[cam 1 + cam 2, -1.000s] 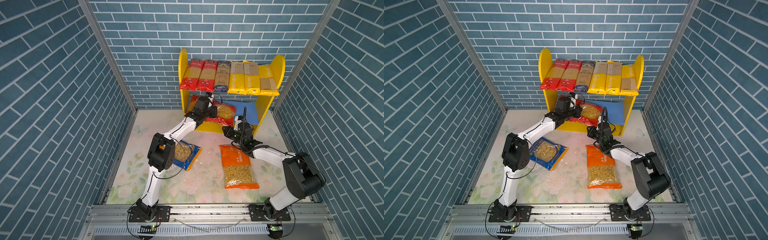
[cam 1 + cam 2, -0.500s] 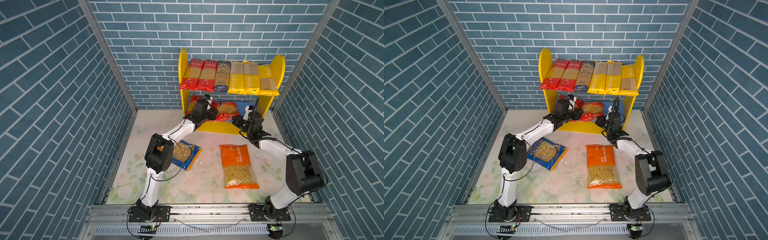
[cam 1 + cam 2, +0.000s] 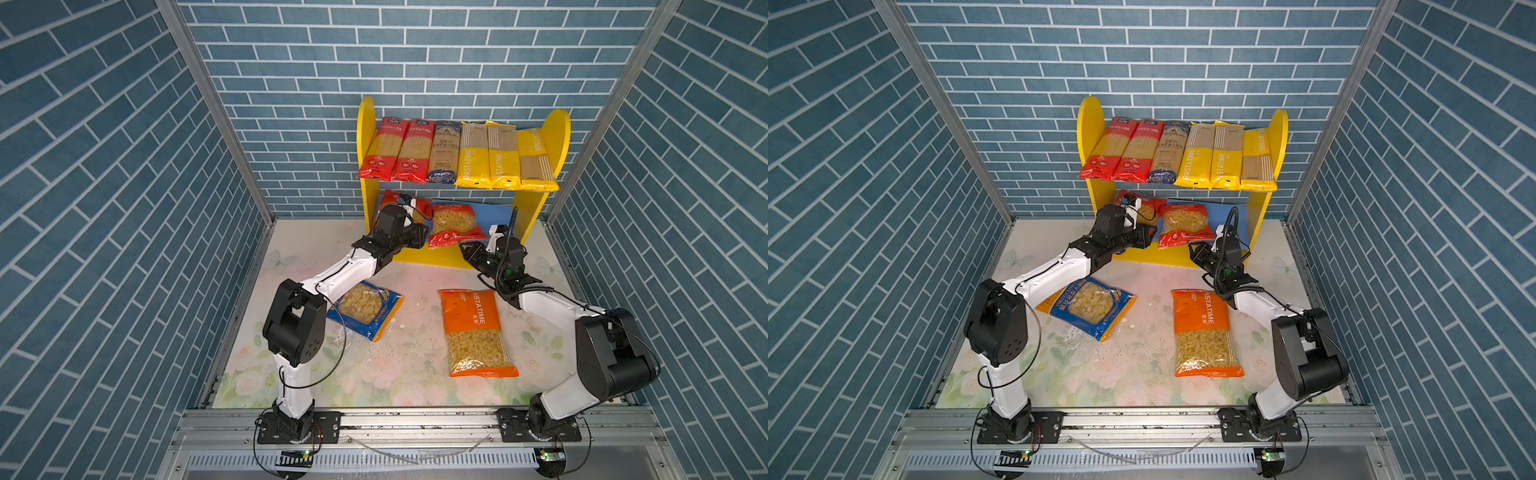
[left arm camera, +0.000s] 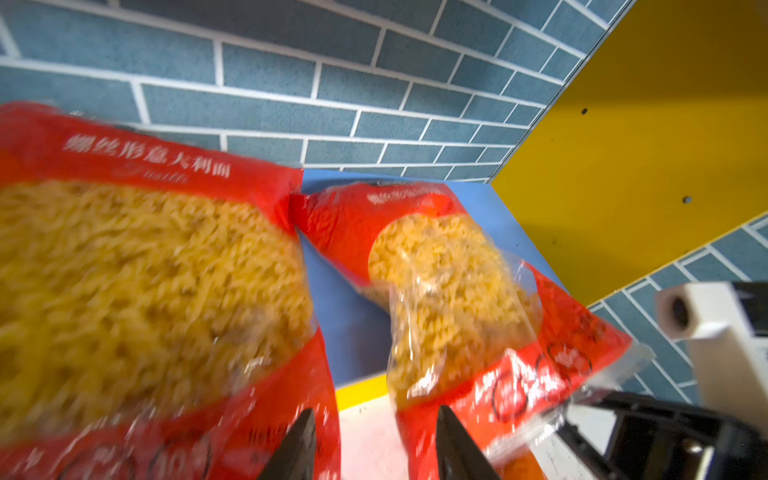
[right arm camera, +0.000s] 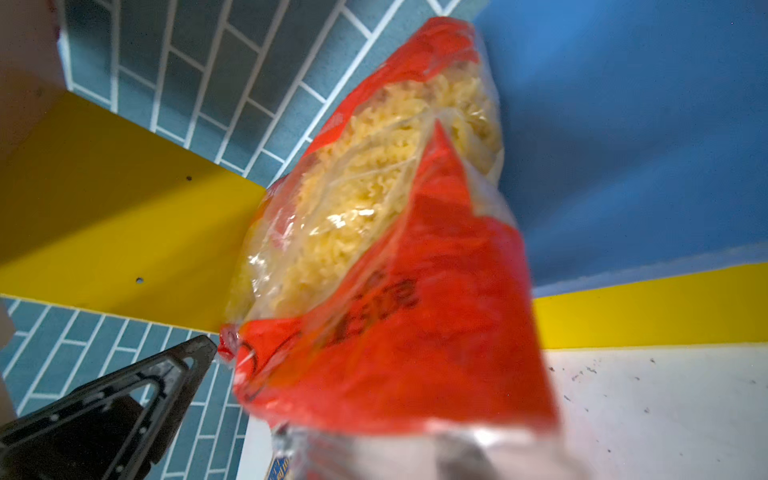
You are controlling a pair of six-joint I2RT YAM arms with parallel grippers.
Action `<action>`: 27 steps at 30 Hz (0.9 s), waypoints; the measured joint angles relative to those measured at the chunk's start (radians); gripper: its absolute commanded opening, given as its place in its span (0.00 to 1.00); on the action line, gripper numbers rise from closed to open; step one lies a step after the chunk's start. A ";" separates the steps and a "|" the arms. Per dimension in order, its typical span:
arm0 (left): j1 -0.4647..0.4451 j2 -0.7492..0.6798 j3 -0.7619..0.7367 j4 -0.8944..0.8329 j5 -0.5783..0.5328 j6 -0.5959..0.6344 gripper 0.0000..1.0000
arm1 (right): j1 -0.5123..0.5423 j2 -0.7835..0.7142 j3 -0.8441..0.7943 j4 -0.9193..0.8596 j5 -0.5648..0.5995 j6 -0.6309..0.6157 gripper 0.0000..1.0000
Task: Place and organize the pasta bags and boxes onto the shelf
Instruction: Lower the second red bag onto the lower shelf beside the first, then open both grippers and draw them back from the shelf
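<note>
The shelf holds several long spaghetti packs side by side on its upper board. Two red short-pasta bags lie on the blue lower board. One red bag is at the left. The other red bag lies beside it and hangs over the front edge. My left gripper stands open in the gap between the two bags. My right gripper is open at the overhanging bag's front corner, and the bag's clear seam veils its fingers in the right wrist view.
An orange macaroni bag lies flat on the floral table in front of the right arm. A blue pasta bag lies partly under the left forearm. Blue brick walls close in three sides. The right part of the lower board is bare.
Both grippers were shut a few seconds ago and now stand open. The right arm moved a little at the shelf front. The second red bag now rests on the blue board.
</note>
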 measured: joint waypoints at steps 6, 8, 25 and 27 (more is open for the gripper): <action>-0.018 -0.146 -0.179 0.026 -0.018 -0.013 0.48 | 0.000 -0.068 -0.044 0.040 -0.003 0.072 0.60; -0.026 -0.197 -0.227 0.037 -0.027 -0.020 0.48 | 0.004 -0.068 -0.044 0.063 -0.003 0.104 0.62; -0.091 -0.717 -0.656 0.048 -0.140 -0.121 0.50 | 0.097 0.166 0.145 0.074 0.062 0.318 0.07; -0.092 -0.760 -0.661 0.033 -0.146 -0.129 0.50 | 0.102 0.177 0.145 0.072 0.073 0.340 0.01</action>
